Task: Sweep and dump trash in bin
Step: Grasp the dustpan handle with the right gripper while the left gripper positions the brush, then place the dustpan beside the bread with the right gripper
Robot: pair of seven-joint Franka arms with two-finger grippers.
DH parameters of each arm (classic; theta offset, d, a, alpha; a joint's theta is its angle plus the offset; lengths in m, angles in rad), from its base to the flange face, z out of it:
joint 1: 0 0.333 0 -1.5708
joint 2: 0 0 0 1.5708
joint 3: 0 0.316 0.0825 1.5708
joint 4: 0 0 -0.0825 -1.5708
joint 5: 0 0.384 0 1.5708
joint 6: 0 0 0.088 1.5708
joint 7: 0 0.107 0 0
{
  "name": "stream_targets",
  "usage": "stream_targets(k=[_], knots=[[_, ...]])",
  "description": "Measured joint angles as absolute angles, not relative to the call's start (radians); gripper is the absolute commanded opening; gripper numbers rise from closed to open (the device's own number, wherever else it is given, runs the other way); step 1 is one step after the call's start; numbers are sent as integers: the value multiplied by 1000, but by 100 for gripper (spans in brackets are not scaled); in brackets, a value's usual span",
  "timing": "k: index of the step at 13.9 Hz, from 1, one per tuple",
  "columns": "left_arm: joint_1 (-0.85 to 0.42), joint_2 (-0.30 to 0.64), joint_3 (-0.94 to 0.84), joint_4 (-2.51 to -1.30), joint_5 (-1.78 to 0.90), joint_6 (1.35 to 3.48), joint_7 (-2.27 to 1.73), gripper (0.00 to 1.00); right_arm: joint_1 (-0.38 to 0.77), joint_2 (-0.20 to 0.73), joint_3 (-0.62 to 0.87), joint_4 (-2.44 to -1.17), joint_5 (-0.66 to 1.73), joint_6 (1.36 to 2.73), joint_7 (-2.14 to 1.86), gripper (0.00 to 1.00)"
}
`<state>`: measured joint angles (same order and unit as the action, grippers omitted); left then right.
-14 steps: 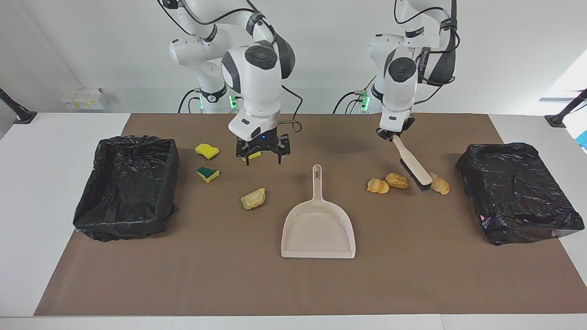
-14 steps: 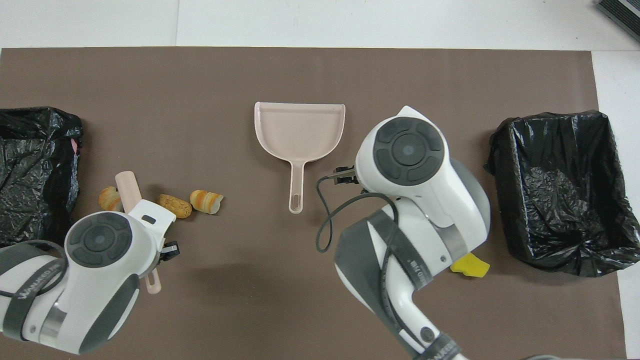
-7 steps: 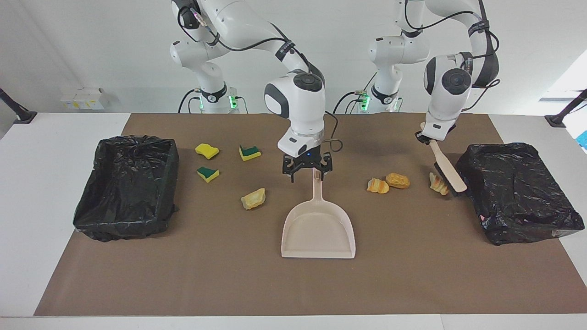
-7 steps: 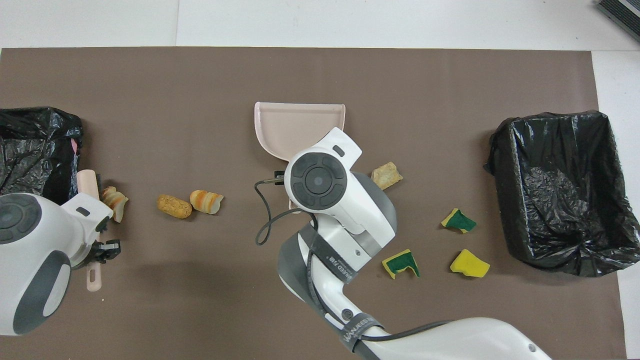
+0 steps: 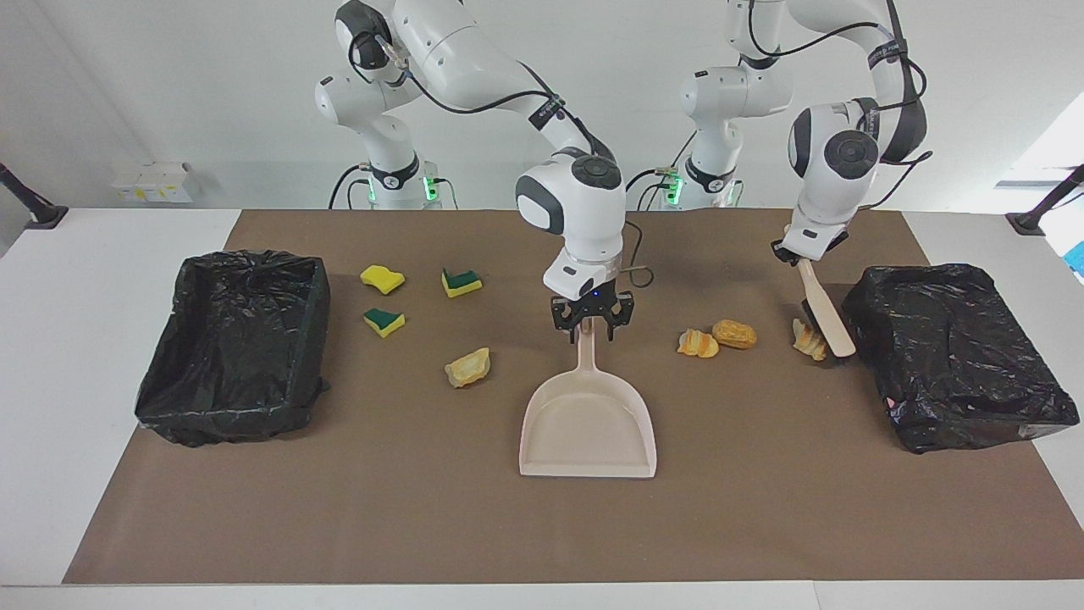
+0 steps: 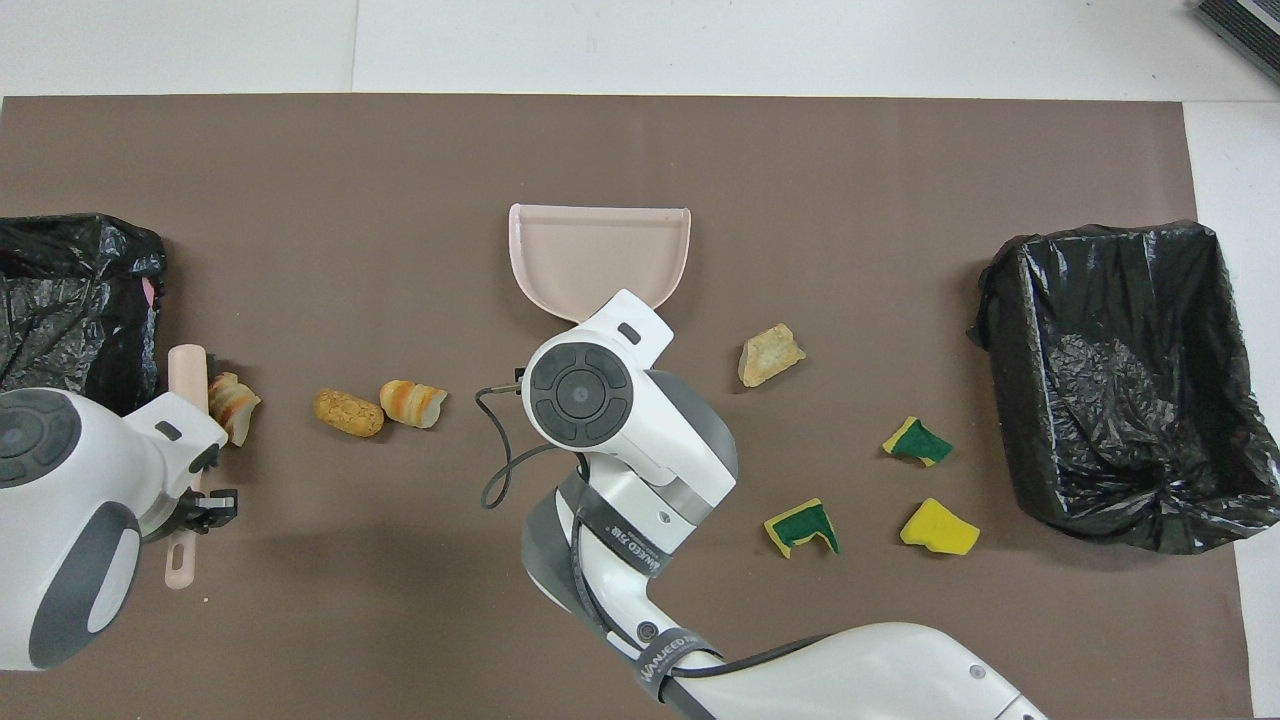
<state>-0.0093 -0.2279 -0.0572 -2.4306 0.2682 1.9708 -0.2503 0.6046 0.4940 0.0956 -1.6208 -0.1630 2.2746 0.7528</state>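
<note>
The beige dustpan [image 5: 589, 419] lies flat at mid-table, handle toward the robots; it also shows in the overhead view [image 6: 600, 250]. My right gripper [image 5: 590, 326] is open, low over the handle's end, a finger on each side. My left gripper [image 5: 799, 254] is shut on the brush [image 5: 826, 318], whose head rests beside one bread lump [image 5: 809, 339] next to the bin [image 5: 957, 356] at the left arm's end. Two more lumps [image 5: 698, 343] [image 5: 734, 334] lie between brush and dustpan. A fourth lump [image 5: 468, 367] and three sponges [image 5: 382, 279] [image 5: 461, 282] [image 5: 384, 321] lie toward the right arm's end.
A second black-lined bin [image 5: 233, 339] stands at the right arm's end of the table. A brown mat [image 5: 542, 525] covers the table. In the overhead view my right arm's wrist [image 6: 580, 390] hides the dustpan's handle.
My right gripper has swung from over the lump near the sponges to the dustpan's handle and come down on it. My left gripper carried the brush over the breads to the bin's side of the last lump.
</note>
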Motion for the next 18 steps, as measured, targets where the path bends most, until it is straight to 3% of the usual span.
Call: stream_targets(k=[2,3,8,13,18], knots=[[-60,-227,-60,-2431,258,1971,-250,0,604,495,95,-1623,-163,2274,753,3],[-94,-227,-61,-2430,227,1972,-251,0,604,495,94,-1627,-163,2271,753,0],[-182,-228,-65,-2406,176,1962,-262,0,581,481,93,-1621,-164,2199,685,0],[-182,-243,-55,-2286,174,1826,-262,0,490,392,94,-1620,-115,2062,325,0],[-150,-242,-41,-2286,157,1818,-261,0,423,313,93,-1624,-111,1823,-123,0]])
